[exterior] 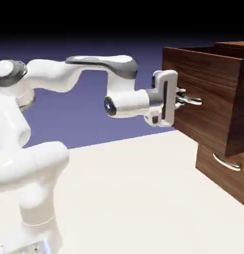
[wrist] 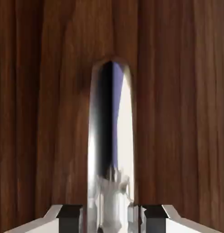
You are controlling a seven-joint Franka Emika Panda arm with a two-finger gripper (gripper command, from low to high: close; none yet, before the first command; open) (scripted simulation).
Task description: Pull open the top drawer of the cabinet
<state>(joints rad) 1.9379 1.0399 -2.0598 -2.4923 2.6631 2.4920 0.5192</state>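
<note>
While the arm reaches across, this shows:
Gripper: the gripper [exterior: 186, 99] is at the front of the top drawer [exterior: 206, 94], and its two grey fingers [wrist: 70, 214] sit open on each side of the silver handle [wrist: 111, 150], not yet holding it.
Top drawer: it sticks out from the cabinet [exterior: 233, 49], well past the lower drawer [exterior: 220, 173].
Handle: in the hand view it is big and shiny, standing up in the middle of the brown wood.
Lower drawer: it is pushed in, and its own silver handle [exterior: 227, 162] is free.
Table: the pale table [exterior: 134, 198] is under the arm.
</note>
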